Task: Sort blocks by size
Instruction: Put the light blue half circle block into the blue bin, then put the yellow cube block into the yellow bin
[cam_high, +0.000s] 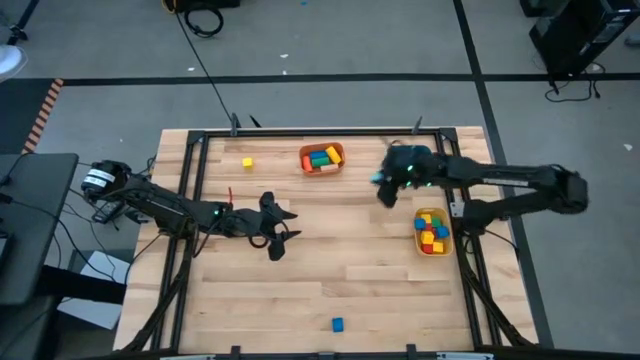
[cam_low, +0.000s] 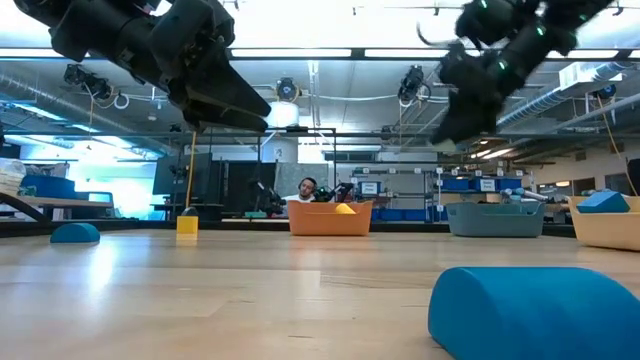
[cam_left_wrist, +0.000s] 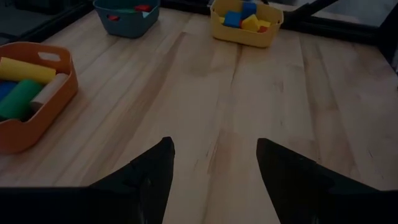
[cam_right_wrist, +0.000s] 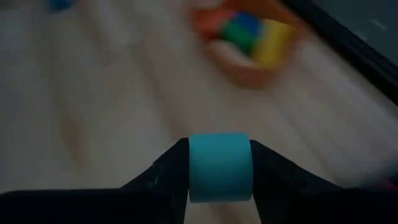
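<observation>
My right gripper (cam_high: 385, 192) is shut on a light blue block (cam_right_wrist: 219, 165) and hangs above the table near its far right, between the orange bin (cam_high: 322, 158) and the yellow bin (cam_high: 432, 230). My left gripper (cam_high: 275, 235) is open and empty above the bare middle of the table; its wrist view shows only wood between its fingers (cam_left_wrist: 214, 149). A small yellow block (cam_high: 247, 162) rests on the table at the far left. A blue block (cam_high: 338, 323) rests near the front edge and shows large in the low view (cam_low: 530, 310). My right gripper pinches the light blue block between its two fingers, by two opposite sides (cam_right_wrist: 191, 168). The block fills the gap between the fingers. It is lifted clear of the table.
The orange bin holds several coloured blocks, and so does the yellow bin (cam_left_wrist: 245, 22). A teal bin (cam_left_wrist: 127, 12) stands at the far right, mostly under my right arm in the high view. A black frame (cam_high: 190, 200) runs round the table's edges. A person sits beyond the table.
</observation>
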